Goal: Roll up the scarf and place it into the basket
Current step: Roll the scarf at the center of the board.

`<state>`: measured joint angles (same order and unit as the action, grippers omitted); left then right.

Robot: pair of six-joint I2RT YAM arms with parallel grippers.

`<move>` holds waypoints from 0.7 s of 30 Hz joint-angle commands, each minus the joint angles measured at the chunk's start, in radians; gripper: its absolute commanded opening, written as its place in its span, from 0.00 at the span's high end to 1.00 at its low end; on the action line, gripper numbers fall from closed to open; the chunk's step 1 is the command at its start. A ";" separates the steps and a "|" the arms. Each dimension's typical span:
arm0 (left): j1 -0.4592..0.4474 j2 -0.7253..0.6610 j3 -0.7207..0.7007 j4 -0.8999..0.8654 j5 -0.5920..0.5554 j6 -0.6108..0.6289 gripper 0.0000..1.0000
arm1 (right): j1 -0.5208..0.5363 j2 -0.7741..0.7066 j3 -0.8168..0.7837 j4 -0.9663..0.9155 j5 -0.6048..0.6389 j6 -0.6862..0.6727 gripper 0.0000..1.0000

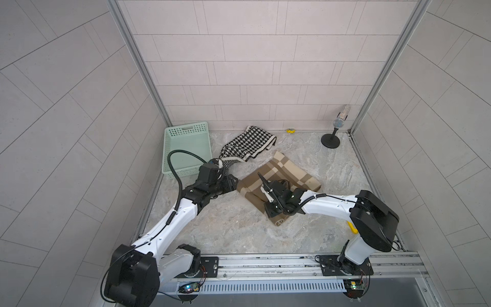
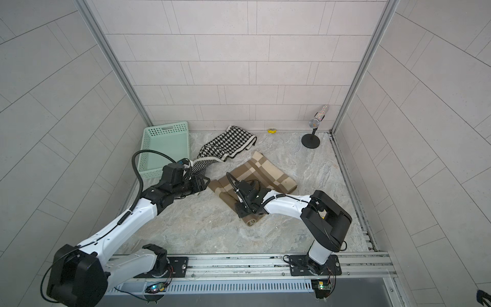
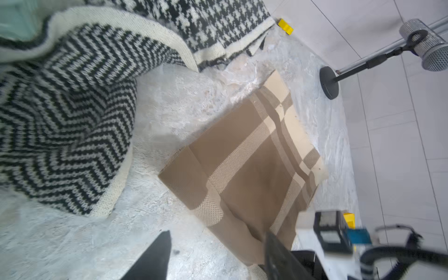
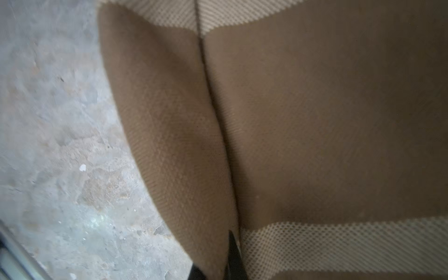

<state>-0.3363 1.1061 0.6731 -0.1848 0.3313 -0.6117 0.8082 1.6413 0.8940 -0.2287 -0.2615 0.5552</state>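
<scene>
We are mid-roll: the scarf [image 1: 281, 172] is lying on the tabletop [image 1: 225, 226], apart from the basket [image 1: 186, 131]. Our right hand [image 4: 213, 272] is clamping its rolled edge; our left hand [image 3: 215, 259] is hovering just beside it, jaws apart. Next, we are judging, both hands must turn the roll evenly. Our right arm [image 1: 332, 204] is hiding the roll's middle.

Marbled table [image 1: 239, 234], several things
Far corner, basket [image 1: 186, 127]; black-and-white scarf [image 1: 247, 144] beside it; brown scarf [image 1: 287, 170] mid-table; microphone stand [image 1: 330, 140] apart.
</scene>
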 commanded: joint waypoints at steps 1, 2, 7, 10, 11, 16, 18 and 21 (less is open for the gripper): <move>-0.017 -0.008 -0.047 0.191 0.074 0.035 0.40 | -0.065 -0.017 -0.064 0.112 -0.221 0.108 1.00; -0.024 0.000 -0.049 0.199 0.079 0.045 0.40 | -0.080 -0.022 -0.079 0.132 -0.241 0.123 1.00; -0.068 0.083 -0.060 0.257 0.069 0.072 0.43 | -0.128 -0.045 -0.142 0.202 -0.296 0.174 1.00; -0.092 0.165 -0.050 0.334 0.100 0.054 0.56 | -0.140 -0.042 -0.156 0.228 -0.311 0.190 1.00; -0.102 0.198 -0.044 0.360 0.107 0.050 0.59 | -0.145 -0.041 -0.163 0.241 -0.319 0.197 1.00; -0.126 0.344 0.027 0.384 0.184 0.023 0.86 | -0.175 -0.031 -0.197 0.314 -0.350 0.239 1.00; -0.131 0.353 0.025 0.401 0.193 0.003 0.89 | -0.184 -0.025 -0.209 0.341 -0.357 0.252 1.00; -0.149 0.321 0.014 0.372 0.163 0.009 0.88 | -0.196 -0.018 -0.223 0.365 -0.362 0.265 1.00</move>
<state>-0.4725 1.4601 0.6693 0.1635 0.4889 -0.5968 0.6243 1.6119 0.6880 0.0902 -0.6136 0.7799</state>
